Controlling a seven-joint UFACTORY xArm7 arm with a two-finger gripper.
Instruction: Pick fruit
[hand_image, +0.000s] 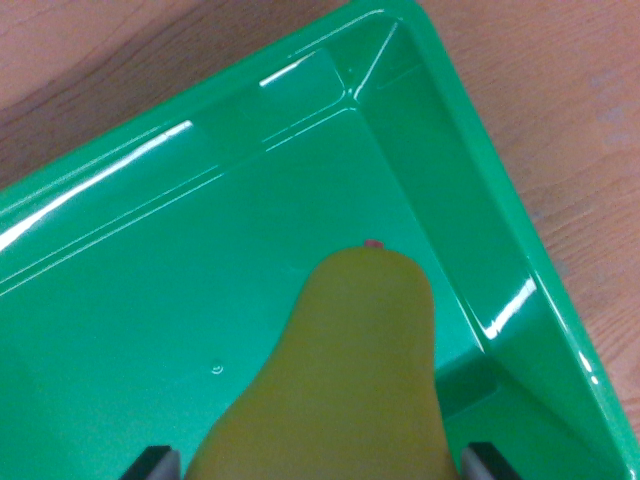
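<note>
Bright overhead glare on tray (300, 110), soft focus

Of our own body, we see only the tips of our two fingers (152, 462) at the bottom edge of the wrist view. Each is a small, dark grey block with a paler grey upper face and squared corners. One sits at the wrist view's left, the other at its right. No cables, screws or markings show on them.
</note>
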